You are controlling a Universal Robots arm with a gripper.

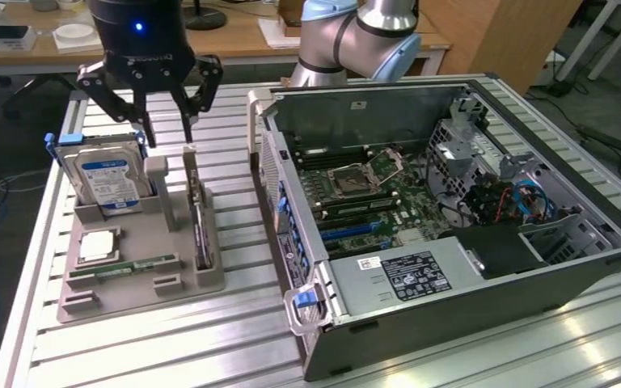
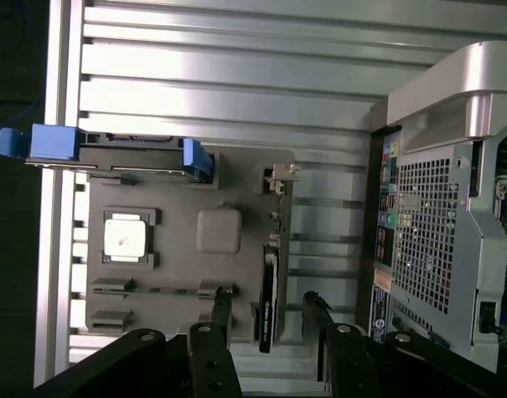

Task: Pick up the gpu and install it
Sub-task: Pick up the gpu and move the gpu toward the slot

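The gpu [image 1: 198, 218] stands on edge in a slot of the grey holder [image 1: 181, 284] on the table, at the side nearest the computer case. From above it appears as a thin dark card [image 2: 269, 286] with its silver bracket [image 2: 280, 173] at one end. My gripper [image 1: 168, 136] hangs open just above the far end of the holder. In the wrist view the gripper [image 2: 268, 308] has one black finger [image 2: 221, 305] on each side of the card, apart from it and not touching. Nothing is held.
The holder [image 2: 237, 274] also carries a blue-labelled hard drive [image 1: 111, 179], a CPU [image 1: 97, 244] and a RAM stick [image 1: 127, 266]. The open computer case [image 1: 397, 105] lies at the exterior view's right, its motherboard [image 1: 365, 194] exposed. A slatted metal table [image 1: 181, 339] lies underneath.
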